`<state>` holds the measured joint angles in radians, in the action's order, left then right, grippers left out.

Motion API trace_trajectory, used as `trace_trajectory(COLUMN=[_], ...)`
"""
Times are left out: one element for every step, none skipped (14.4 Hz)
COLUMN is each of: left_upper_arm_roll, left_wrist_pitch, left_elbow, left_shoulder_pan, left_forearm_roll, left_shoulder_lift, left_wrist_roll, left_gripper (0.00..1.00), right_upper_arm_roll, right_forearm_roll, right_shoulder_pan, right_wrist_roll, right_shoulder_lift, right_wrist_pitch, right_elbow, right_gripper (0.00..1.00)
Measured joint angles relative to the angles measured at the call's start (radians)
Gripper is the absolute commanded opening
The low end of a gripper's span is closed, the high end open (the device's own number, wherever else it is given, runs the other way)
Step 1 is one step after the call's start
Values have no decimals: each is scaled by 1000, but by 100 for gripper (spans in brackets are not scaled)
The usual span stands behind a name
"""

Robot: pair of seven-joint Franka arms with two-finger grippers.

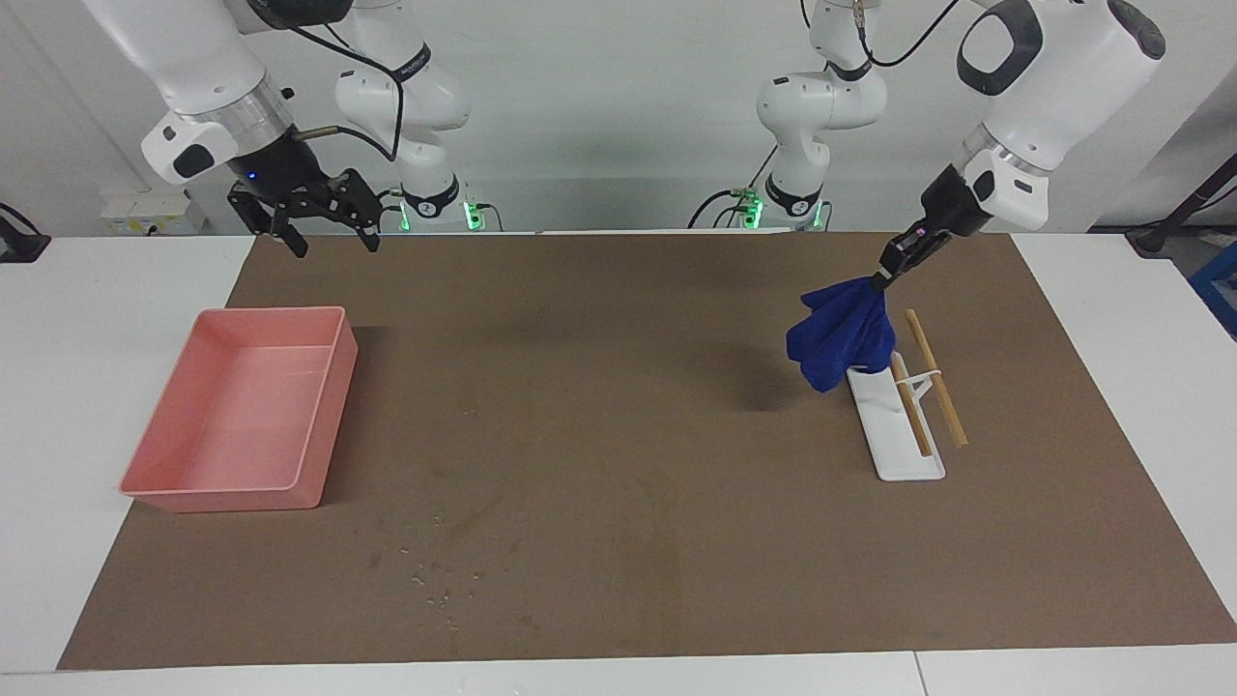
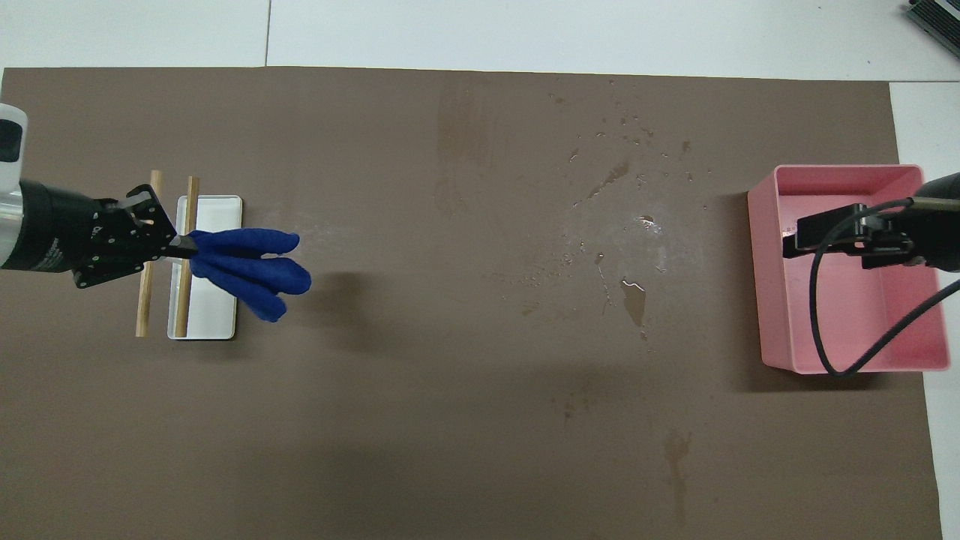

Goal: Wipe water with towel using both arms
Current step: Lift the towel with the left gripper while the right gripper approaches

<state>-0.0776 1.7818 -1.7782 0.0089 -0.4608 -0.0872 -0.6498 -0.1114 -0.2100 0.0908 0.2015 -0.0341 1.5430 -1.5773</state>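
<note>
Brown mat [image 1: 599,406]: left gripper [image 1: 881,275] dangles pinched towel [image 1: 839,331] over rack [image 1: 899,435]

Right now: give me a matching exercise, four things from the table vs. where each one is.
Things:
1. towel
2. water
3. pink tray
4. right gripper

Places:
A. open, raised near the pink tray
B. on the mat, at the right arm's end
C. hanging from the shut left gripper, over the white rack
D. droplets on the mat, farther from the robots than the tray

Pairs: 1-C, 2-D, 3-B, 4-A
</note>
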Motion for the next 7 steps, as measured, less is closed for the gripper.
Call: trace_trajectory(left_upper_arm_roll=[-5, -11, -16, -18, -20, -22, -24], left_wrist_pitch=[30, 57, 83, 115, 154, 200, 249], left_elbow=[7, 10, 10, 10, 8, 4, 1], left_shoulder_pan=[-1, -5, -14, -34, -64, -104, -149], left_forearm_roll=[-70, -137, -199, -245, -276, -290, -297], left_shoulder_lift=[1, 2, 3, 6, 9, 14, 19], left_wrist_roll=[-97, -186, -267, -341, -412, -478, -539], left_gripper=[0, 0, 0, 0, 0, 0, 0], right_upper_arm_roll=[0, -1, -3, -4, -5, -6, -7], right_forearm_roll=[-27, -49, -76, -119, -179, -244, -298], right_shoulder_pan=[-15, -35, -54, -70, -83, -97, -117], right_wrist_roll=[72, 146, 222, 286, 348, 411, 476], right_shoulder_lift=[-1, -3, -8, -19, -33, -48, -57], right_wrist_pitch=[11, 31, 72, 128, 204, 295, 390], right_elbow=[-4, -10, -27, -60, -112, -175, -231], right_gripper=[100, 100, 100, 100, 100, 100, 100])
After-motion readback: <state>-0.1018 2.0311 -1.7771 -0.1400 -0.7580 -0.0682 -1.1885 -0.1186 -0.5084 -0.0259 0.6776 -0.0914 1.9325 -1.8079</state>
